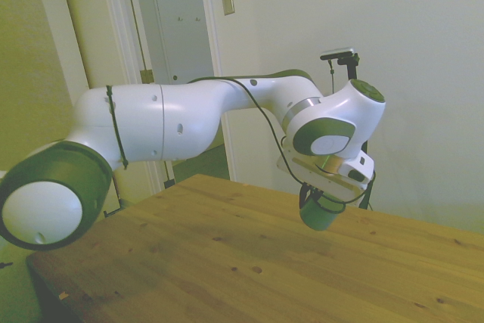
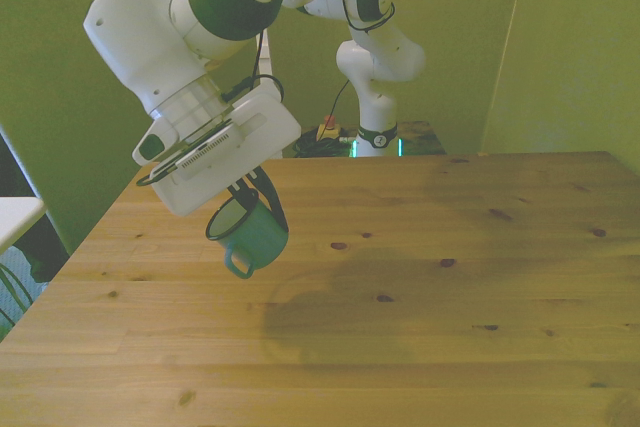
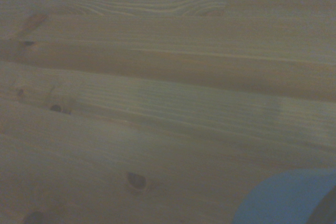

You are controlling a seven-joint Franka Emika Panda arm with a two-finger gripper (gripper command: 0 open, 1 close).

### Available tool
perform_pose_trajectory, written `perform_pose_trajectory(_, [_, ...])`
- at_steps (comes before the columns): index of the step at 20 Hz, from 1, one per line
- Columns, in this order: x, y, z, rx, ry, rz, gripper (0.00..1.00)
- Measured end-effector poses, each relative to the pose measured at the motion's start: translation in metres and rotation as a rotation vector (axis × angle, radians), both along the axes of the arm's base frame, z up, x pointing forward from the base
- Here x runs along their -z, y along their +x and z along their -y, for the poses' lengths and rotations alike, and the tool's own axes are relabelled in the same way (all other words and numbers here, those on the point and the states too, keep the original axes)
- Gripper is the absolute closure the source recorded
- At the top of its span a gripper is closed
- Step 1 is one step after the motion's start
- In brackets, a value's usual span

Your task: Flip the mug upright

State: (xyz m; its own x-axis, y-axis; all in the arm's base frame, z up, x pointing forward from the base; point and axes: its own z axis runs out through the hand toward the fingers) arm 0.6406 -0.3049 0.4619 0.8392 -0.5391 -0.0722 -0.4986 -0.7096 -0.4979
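The teal-green mug [image 2: 258, 238] hangs in the air above the wooden table [image 2: 420, 297], tilted, with its dark rim toward the gripper and its small handle [image 2: 237, 266] pointing down. My gripper [image 2: 251, 197] is shut on the mug's rim, one dark finger [image 2: 272, 199] running down the outside of the wall. From the side, the mug [image 1: 319, 214] sits just under the hand, a short way above the table's far part. In the wrist view a blurred blue-green patch of the mug [image 3: 286, 199] shows over the wood grain.
The wooden table [image 1: 227, 262] fills the lower part of both wide views. A dark cable [image 1: 333, 203] loops around the hand near the mug. A door and wall stand behind the arm in the side view.
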Motion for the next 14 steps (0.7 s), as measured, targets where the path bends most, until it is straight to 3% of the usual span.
perform_pose_trajectory(5, [0.010,-0.021,-0.033,-0.001,-0.044,0.020,1.00])
perform_pose_trajectory(11, [0.024,-0.067,-0.065,0.008,-0.068,0.026,1.00])
perform_pose_trajectory(14, [0.017,-0.080,-0.073,0.005,-0.089,0.034,1.00])
